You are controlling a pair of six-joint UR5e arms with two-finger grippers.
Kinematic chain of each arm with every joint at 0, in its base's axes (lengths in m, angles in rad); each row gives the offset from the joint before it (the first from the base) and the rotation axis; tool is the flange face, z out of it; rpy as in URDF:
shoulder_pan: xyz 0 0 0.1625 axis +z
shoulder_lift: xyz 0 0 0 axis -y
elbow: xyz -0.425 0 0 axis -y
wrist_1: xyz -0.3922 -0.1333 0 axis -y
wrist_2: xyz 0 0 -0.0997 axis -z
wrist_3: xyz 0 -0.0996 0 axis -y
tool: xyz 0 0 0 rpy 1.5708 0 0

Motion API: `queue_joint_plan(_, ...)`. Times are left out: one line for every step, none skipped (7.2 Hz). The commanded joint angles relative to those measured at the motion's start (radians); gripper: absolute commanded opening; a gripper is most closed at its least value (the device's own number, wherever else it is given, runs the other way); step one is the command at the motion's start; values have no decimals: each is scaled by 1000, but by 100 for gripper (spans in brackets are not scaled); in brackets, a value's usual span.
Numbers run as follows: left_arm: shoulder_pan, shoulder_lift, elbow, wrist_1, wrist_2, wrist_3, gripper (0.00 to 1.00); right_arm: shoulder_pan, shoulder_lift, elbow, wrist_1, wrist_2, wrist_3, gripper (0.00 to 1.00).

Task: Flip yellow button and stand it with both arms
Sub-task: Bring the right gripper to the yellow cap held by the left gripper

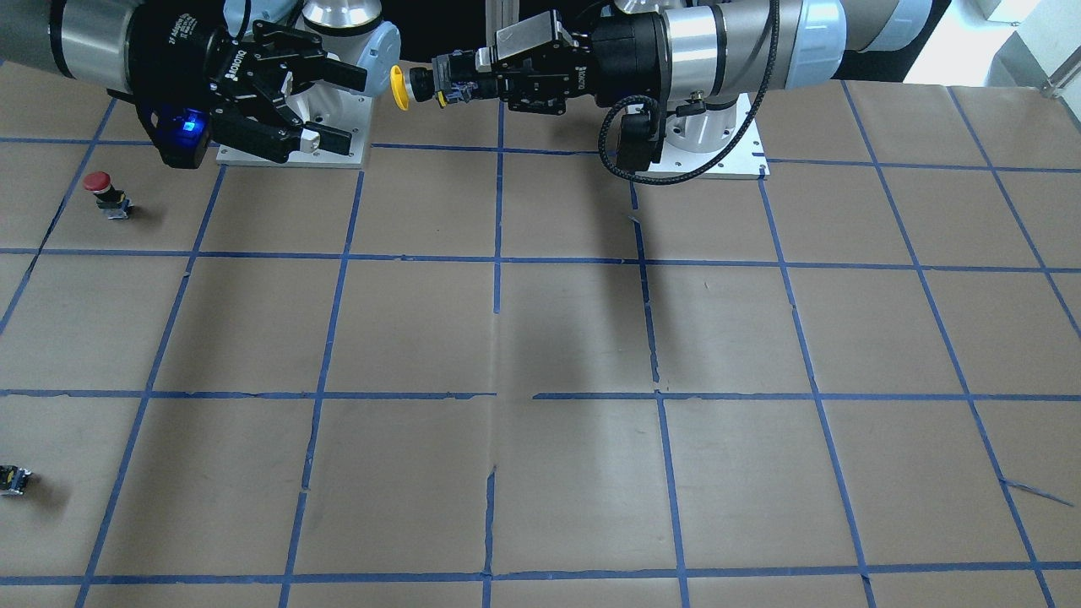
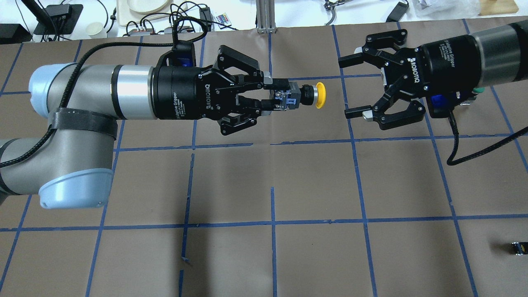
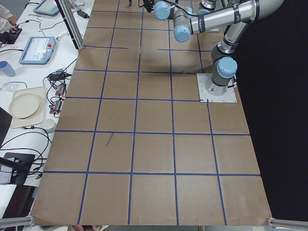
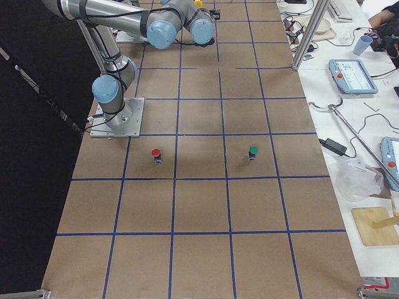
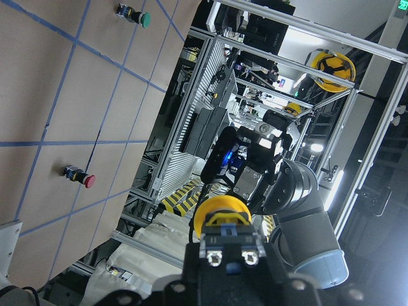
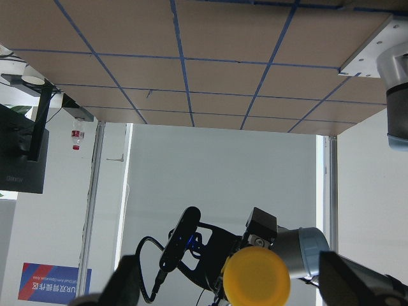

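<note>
My left gripper (image 2: 278, 99) is shut on the black and grey body of the yellow button (image 2: 313, 95) and holds it level in the air, high above the table. The yellow cap points at my right gripper (image 2: 350, 87). The right gripper is open and empty, a short gap from the cap, with its fingers spread facing it. In the front view the left gripper (image 1: 460, 80) holds the button (image 1: 399, 89) near the right gripper (image 1: 348, 110). The cap also shows in the left wrist view (image 5: 221, 213) and in the right wrist view (image 6: 256, 276).
A red-capped button (image 1: 101, 190) stands on the brown table on the robot's right. A green-capped button (image 4: 253, 151) stands further out. The red-capped button's black body shows at the top view's right edge. Both arm bases (image 1: 718, 143) are bolted at the robot's side.
</note>
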Motion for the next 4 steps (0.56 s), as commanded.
queue_joint_plan(-1, 1, -7, 67, -34, -4, 12, 9, -7, 20, 34, 35, -1, 100)
queue_joint_plan(-1, 1, -15, 87, -36, -1, 12, 25, -9, 20, 61, 97, 2, 100)
queue_joint_plan(-1, -2, -41, 166, -35, -1, 12, 42, -9, 20, 65, 98, 1, 100)
queue_joint_plan(-1, -3, -53, 205, -35, -1, 12, 42, -15, 18, 68, 98, 8, 100)
